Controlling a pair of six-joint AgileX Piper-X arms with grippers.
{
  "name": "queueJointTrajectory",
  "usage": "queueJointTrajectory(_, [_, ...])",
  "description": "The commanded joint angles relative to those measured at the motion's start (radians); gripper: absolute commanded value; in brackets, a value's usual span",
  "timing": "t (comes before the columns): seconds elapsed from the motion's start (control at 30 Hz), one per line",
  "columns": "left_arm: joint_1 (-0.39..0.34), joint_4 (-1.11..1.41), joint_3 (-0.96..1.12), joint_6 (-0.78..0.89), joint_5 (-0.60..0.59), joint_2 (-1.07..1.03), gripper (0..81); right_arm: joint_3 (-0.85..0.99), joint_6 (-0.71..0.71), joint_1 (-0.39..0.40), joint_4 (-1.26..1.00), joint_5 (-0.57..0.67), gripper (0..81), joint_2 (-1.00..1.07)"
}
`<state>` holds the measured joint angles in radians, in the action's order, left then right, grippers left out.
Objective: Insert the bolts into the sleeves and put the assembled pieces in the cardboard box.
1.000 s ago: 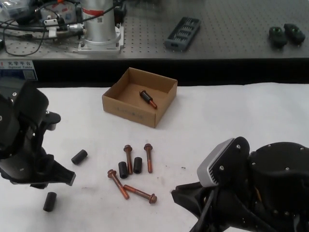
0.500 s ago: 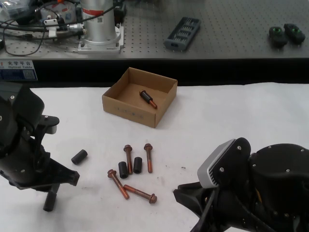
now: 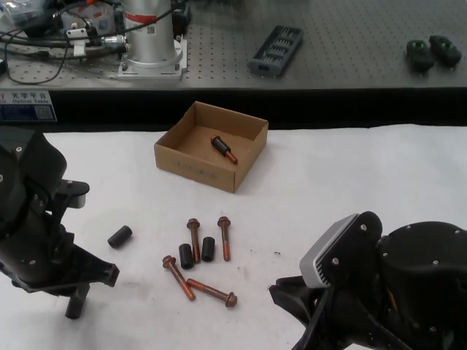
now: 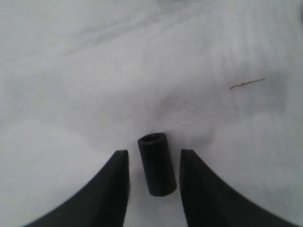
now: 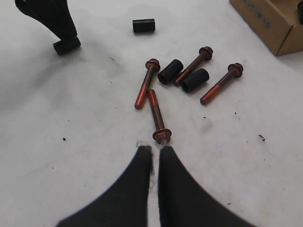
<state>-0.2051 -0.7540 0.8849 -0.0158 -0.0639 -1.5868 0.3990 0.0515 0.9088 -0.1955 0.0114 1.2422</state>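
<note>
Down comes the left gripper [image 4: 154, 155], jaws wide astride 1 sleeve [image 4: 156, 164], lined up to grab it; right gripper [image 5: 155, 150] waits, jaws all but together, beside a bolt [image 5: 156, 113].

Your left arm [image 3: 33, 219] stands well off to the near left of the cardboard box [image 3: 195, 170], its wrist turned to point straight down at the bench. The left gripper [image 4: 154, 153] hangs low there, its fingers [image 4: 113, 189] spread apart and the tips close to the surface. Your right arm [image 3: 408, 284] lies on the near right of the box, farther from it, crouched low and angled back toward the box. The right gripper [image 5: 155, 149] has its two fingers [image 5: 128, 189] drawn almost together, with a thin slit between them.
</note>
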Motion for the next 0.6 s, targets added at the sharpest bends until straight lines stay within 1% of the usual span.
queueJointTrajectory(0.0, [0.002, -0.01, 0.009, 0.016, 0.014, -0.021, 27.2, 0.003, 0.016, -0.001, -0.036, -0.042, 5.8, -0.013])
queueJointTrajectory(0.27, [0.002, -0.01, 0.009, 0.005, 0.014, -0.098, 27.0, 0.003, 0.016, -0.001, -0.036, -0.047, 5.8, -0.013])
queueJointTrajectory(0.3, [0.002, -0.01, 0.009, 0.002, 0.014, -0.105, 25.3, 0.003, 0.012, -0.001, -0.036, -0.047, 5.8, -0.013])
queueJointTrajectory(0.37, [0.002, -0.01, 0.009, -0.011, 0.014, -0.112, 19.2, 0.003, -0.004, -0.001, -0.036, -0.047, 5.8, -0.013])
queueJointTrajectory(0.5, [0.002, -0.003, 0.009, -0.031, 0.014, -0.113, 0.0, 0.003, -0.006, -0.001, -0.039, -0.047, 5.8, -0.013])
queueJointTrajectory(0.57, [0.002, 0.006, 0.009, -0.048, -0.002, -0.113, 0.5, 0.003, -0.017, -0.001, -0.043, -0.047, 5.8, -0.013])
